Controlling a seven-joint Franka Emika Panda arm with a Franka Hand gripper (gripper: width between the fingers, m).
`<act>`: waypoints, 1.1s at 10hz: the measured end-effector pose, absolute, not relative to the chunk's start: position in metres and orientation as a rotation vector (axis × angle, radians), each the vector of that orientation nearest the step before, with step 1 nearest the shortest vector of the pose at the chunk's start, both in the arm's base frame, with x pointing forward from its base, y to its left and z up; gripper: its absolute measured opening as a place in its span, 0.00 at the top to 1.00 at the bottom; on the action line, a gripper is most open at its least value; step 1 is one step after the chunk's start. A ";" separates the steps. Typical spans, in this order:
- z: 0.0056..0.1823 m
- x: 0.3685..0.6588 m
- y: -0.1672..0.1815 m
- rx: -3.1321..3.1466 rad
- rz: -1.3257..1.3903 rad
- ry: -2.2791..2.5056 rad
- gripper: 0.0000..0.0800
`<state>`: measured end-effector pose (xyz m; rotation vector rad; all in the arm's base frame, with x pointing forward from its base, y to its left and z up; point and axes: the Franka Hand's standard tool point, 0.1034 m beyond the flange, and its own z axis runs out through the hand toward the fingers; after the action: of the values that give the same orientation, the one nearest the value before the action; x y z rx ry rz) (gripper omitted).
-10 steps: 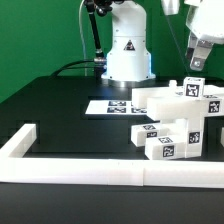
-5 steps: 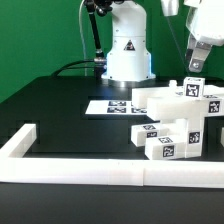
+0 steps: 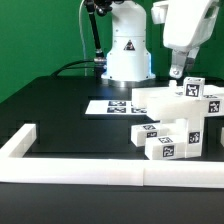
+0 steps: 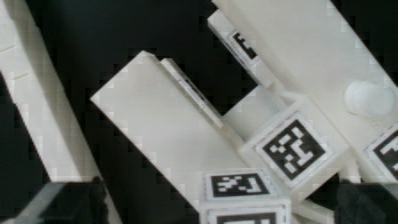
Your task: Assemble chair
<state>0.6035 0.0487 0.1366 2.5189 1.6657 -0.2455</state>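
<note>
Gripper (image 3: 179, 70): jaws wide apart, nothing between them. It hovers above the chair parts (image 3: 172, 125), just over the upper tagged cube end (image 3: 194, 88), not touching it. In the wrist view two dark fingertips show at the frame's bottom corners, clear of any part.

Directly beneath the camera: a slanted flat panel (image 4: 169, 110), a tagged block (image 4: 294, 145) against it, and a long bar (image 4: 45, 110) beside them.

Chair parts: all gathered in one heap on the tabletop (image 3: 60, 110), at the exterior view's right, just behind the border rail (image 3: 70, 168). Some pieces sit stacked on others; most are joined.

Marker board (image 3: 108, 105) lies flat behind the heap, in front of the arm's base (image 3: 128, 55).

Progress, as judged: late. A nearly complete chair lies tipped over, its legs, seat and back joined. The step in hand seems to be an approach to grip the upper tagged cube and screw it down. Most of the joining is done.
</note>
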 end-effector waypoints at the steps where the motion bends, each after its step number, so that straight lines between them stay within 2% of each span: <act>1: 0.135 0.604 0.050 2.517 -0.247 1.669 0.19; 8: 0.117 0.603 0.062 2.511 -0.261 1.690 0.19; 10: 0.117 0.603 0.061 2.512 -0.262 1.689 0.52; 11: 0.117 0.603 0.061 2.515 -0.262 1.684 0.52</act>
<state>0.6026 0.0611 0.1166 2.5155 1.6835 -0.2622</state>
